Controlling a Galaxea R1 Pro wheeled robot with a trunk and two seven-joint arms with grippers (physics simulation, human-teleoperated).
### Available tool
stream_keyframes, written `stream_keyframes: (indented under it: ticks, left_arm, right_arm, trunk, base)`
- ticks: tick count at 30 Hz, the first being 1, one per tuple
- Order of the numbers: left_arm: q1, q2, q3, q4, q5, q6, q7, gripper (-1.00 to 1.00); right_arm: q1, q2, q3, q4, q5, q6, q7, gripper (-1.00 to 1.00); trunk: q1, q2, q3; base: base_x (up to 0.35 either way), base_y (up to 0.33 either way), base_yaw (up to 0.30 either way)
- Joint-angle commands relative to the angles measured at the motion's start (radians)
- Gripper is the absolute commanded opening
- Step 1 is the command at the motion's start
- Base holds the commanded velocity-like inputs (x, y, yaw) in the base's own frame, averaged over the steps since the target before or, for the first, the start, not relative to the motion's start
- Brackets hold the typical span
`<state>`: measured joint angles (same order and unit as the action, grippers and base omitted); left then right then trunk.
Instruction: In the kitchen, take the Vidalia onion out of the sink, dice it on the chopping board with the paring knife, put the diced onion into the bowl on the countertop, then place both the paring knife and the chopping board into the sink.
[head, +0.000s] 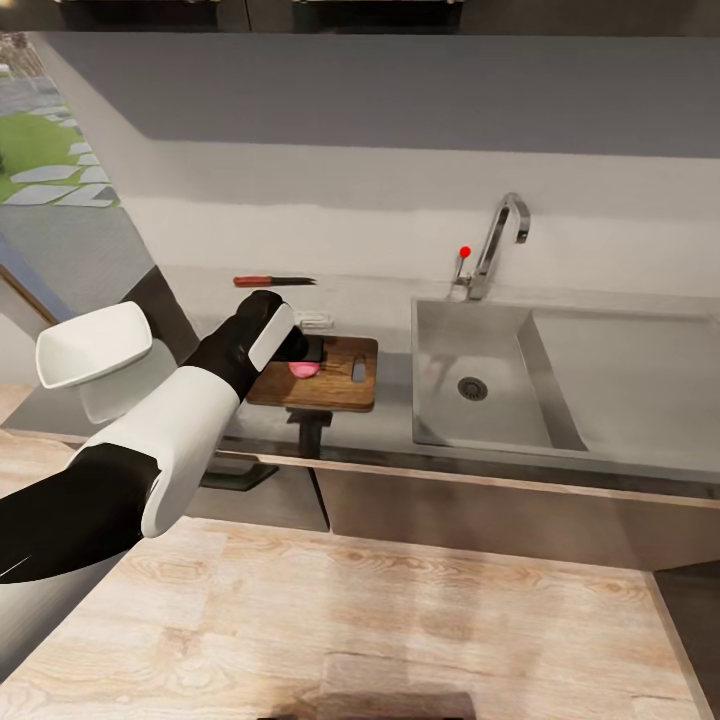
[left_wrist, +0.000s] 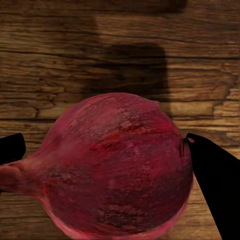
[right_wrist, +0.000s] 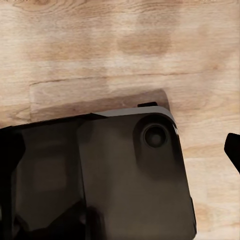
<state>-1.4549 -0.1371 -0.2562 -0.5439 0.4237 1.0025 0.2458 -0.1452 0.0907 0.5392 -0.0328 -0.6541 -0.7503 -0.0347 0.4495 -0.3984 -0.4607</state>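
Note:
The pinkish-red Vidalia onion (head: 303, 369) sits on the brown wooden chopping board (head: 345, 388), just left of the sink (head: 480, 340). My left gripper (head: 305, 352) reaches down over the board and is shut on the onion (left_wrist: 117, 170), whose bulb spans the gap between the black fingers (left_wrist: 215, 175). The paring knife (head: 272, 281), red-handled, lies on the countertop (head: 385, 305) behind the board near the wall. At the counter's left end is the white bowl (head: 92, 343). My right gripper (right_wrist: 232, 145) hangs low over the floor, fingers apart.
A chrome tap (head: 497, 240) with a red knob stands behind the sink, and a drainboard (head: 630, 370) extends to its right. A small white object (head: 313, 320) lies behind the board. The robot's dark base (right_wrist: 100, 175) rests on the light wooden floor (head: 380, 620).

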Motion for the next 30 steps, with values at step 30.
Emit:
stream_keyframes:
  ticks: [30]
  left_arm:
    - [-0.001, 0.001, -0.005, -0.001, 0.01, 0.001, 0.009, -1.0]
  right_arm:
    - [-0.001, 0.001, 0.008, 0.001, -0.006, -0.003, -0.004, 1.0]
  trunk:
    - [0.001, -0.002, -0.021]
  base:
    - [0.005, 0.0, 0.0]
